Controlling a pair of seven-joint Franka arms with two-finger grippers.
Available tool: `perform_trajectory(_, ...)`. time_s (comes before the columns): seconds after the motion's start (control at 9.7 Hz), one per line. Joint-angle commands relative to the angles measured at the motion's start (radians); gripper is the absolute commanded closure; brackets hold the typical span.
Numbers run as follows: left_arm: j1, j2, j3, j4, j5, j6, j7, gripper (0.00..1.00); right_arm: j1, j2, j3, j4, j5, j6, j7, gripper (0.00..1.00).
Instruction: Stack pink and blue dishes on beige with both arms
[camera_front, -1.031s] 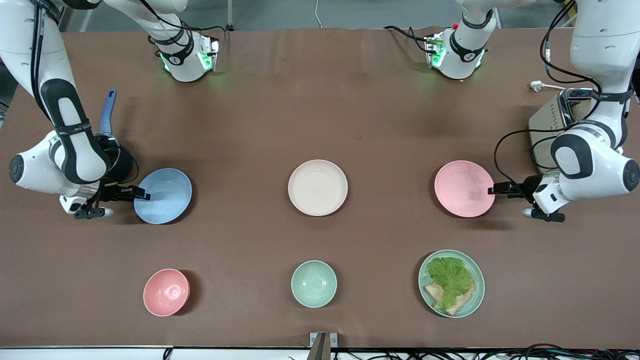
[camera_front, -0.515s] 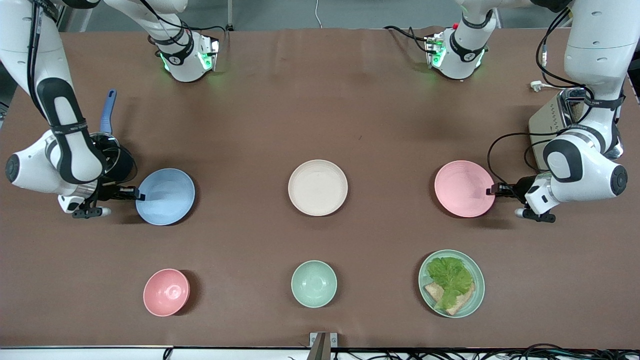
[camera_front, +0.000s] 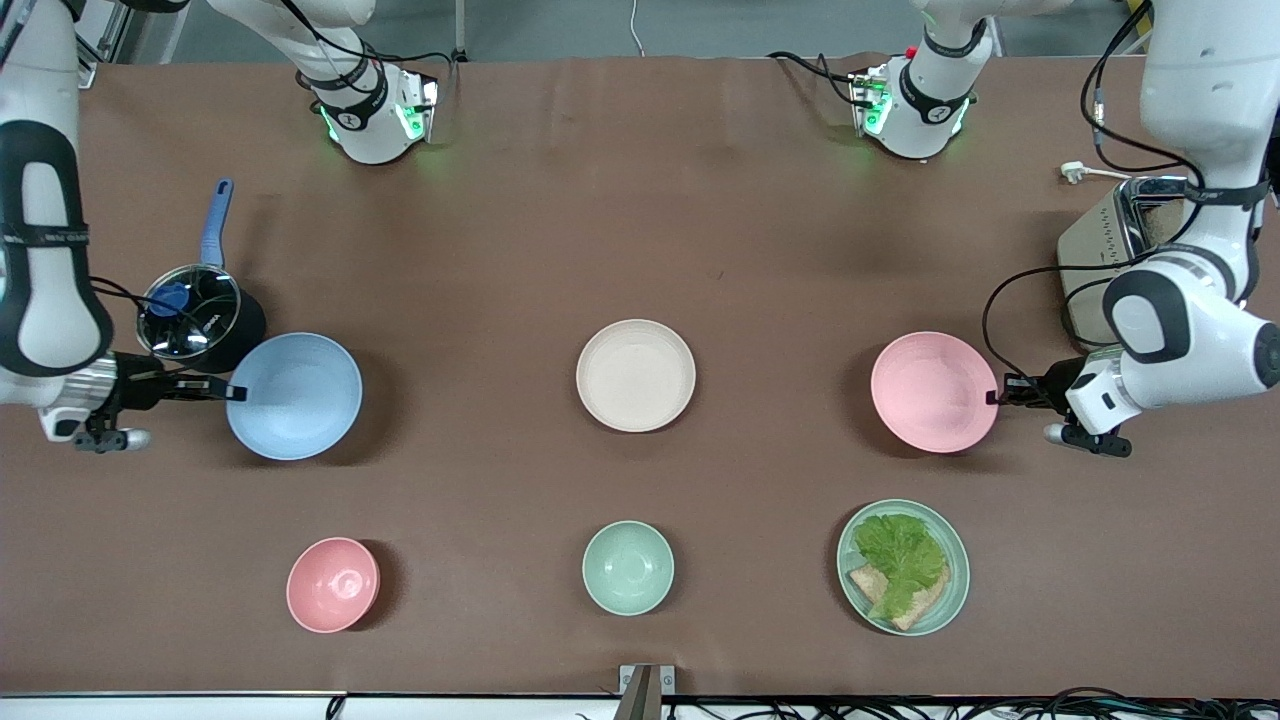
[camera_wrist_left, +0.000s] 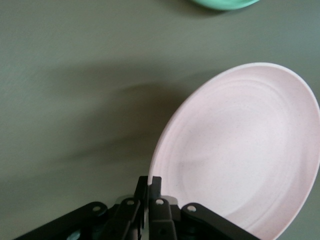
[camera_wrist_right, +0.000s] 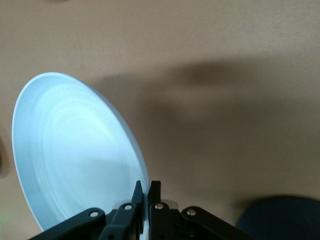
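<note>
The beige plate (camera_front: 636, 375) lies flat at the table's middle. My right gripper (camera_front: 234, 392) is shut on the rim of the blue plate (camera_front: 295, 396), holding it lifted off the table toward the right arm's end; its shadow lies under it. In the right wrist view the blue plate (camera_wrist_right: 75, 155) is clamped by the rim in the right gripper (camera_wrist_right: 149, 189). My left gripper (camera_front: 996, 396) is shut on the rim of the pink plate (camera_front: 934, 392), raised slightly near the left arm's end. The left wrist view shows the pink plate (camera_wrist_left: 245, 150) pinched in the left gripper (camera_wrist_left: 150, 182).
A black pot with a glass lid and blue handle (camera_front: 195, 315) sits beside the blue plate. A toaster (camera_front: 1120, 240) stands near the left arm. Nearer the front camera are a pink bowl (camera_front: 333, 585), a mint bowl (camera_front: 628, 567) and a mint plate with lettuce and bread (camera_front: 903, 566).
Both plates have been lifted off the table. The right arm rose and drew back toward its end with the blue plate; the left gripper raised the pink plate slightly.
</note>
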Motion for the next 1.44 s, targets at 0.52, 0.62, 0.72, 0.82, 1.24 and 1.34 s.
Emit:
perform_trajectory(0.52, -0.009, -0.094, -0.525, 0.020, 0.084, 0.017, -0.663, 1.00, 0.035, -0.141, 0.189, 0.126, -0.114, -0.168, 0.490, 0.99)
perform_trajectory(0.62, -0.030, -0.046, -0.577, 0.022, 0.093, 0.088, -0.724, 1.00, 0.037, -0.147, 0.227, 0.123, -0.114, -0.166, 0.537, 0.99)
perform_trajectory(0.72, -0.073, 0.024, -0.609, 0.025, 0.146, 0.189, -0.792, 1.00, 0.040, -0.159, 0.262, 0.113, -0.115, -0.157, 0.586, 0.99)
perform_trajectory(0.82, -0.119, 0.091, -0.613, 0.031, 0.214, 0.281, -0.879, 1.00, 0.041, -0.159, 0.287, 0.112, -0.115, -0.154, 0.608, 0.99)
perform_trajectory(1.24, -0.191, 0.248, -0.614, 0.089, 0.386, 0.361, -1.021, 0.98, 0.052, -0.165, 0.387, 0.029, -0.114, -0.058, 0.702, 0.99)
perform_trajectory(1.34, -0.195, 0.267, -0.614, 0.101, 0.392, 0.362, -1.027, 0.97, 0.052, -0.171, 0.416, -0.007, -0.114, -0.018, 0.726, 0.99)
